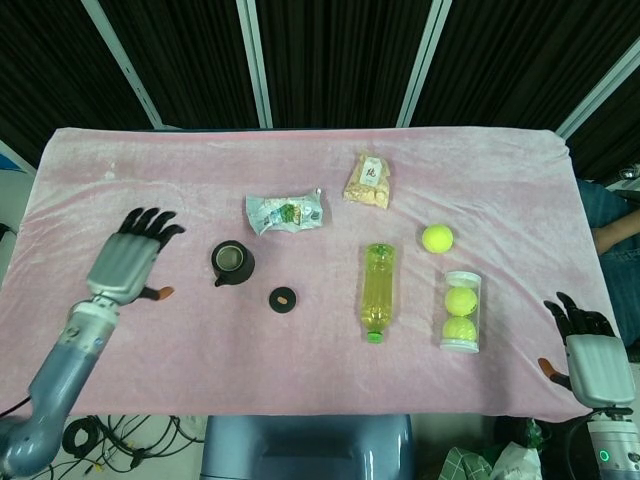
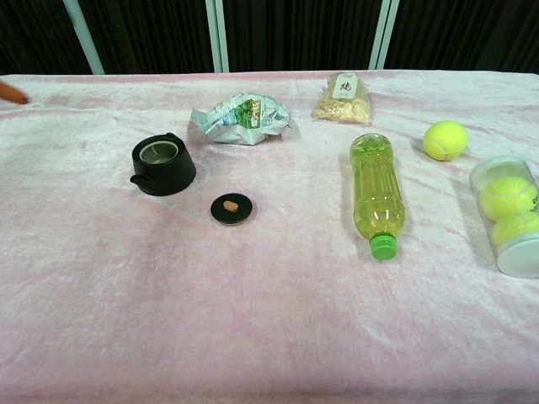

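My left hand point(image 1: 128, 262) hovers over the left part of the pink cloth with its fingers spread and nothing in it; only an orange fingertip point(image 2: 12, 93) shows at the left edge of the chest view. To its right stands a small black teapot point(image 1: 231, 261) point(image 2: 162, 163) without its lid. The round black lid point(image 1: 283, 299) point(image 2: 232, 208) lies flat on the cloth just right of and nearer than the pot. My right hand point(image 1: 588, 358) is at the table's near right corner, fingers apart and empty.
A crumpled silver-green snack packet point(image 1: 286, 212) and a bag of snacks point(image 1: 368, 182) lie further back. A bottle of yellow drink point(image 1: 377, 289) lies on its side, cap toward me. A loose tennis ball point(image 1: 436, 237) and a clear tube with two balls point(image 1: 461, 311) sit right.
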`<state>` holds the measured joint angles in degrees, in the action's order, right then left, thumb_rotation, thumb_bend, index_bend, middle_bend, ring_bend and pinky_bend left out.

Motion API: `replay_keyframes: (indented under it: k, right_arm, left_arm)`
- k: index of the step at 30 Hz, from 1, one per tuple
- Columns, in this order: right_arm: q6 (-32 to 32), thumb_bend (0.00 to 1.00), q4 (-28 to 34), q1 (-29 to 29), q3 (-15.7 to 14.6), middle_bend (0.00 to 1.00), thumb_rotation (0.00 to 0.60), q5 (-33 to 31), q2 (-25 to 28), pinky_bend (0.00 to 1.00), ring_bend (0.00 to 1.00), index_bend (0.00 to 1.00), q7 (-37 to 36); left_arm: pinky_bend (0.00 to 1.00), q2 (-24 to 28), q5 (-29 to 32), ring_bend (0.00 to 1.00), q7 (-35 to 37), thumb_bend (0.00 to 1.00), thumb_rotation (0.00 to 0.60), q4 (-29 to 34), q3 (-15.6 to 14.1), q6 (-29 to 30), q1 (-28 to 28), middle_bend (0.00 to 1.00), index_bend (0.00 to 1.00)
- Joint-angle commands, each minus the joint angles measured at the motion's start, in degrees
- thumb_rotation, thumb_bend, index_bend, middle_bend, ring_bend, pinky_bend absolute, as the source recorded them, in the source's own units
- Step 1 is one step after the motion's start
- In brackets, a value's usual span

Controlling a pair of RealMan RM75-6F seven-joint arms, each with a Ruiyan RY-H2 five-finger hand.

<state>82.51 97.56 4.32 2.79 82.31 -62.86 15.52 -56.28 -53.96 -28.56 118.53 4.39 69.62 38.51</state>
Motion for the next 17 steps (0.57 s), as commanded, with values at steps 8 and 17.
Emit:
replay_keyframes:
  k: [8,17]
  right_arm:
    - [0.33,0.04,-0.27,-0.01,0.08,0.10,0.600,0.27,-0.24,0.21,0.25,0.19,-0.10]
    - [0.23,0.04,-0.14,0.14,0.28,0.10,0.600,0.11,-0.59,0.21,0.25,0.19,-0.06]
  left_arm:
    - [0.00,2.18,-25.72,0.00,21.28,0.07,0.600,-11.64,-13.82,15.05,-19.96,0.07,0.21]
    - [0.00,0.71,-31.18,0.00,28.34,0.07,0.600,-18.78,-13.50,17.36,-22.59,0.06,0.20]
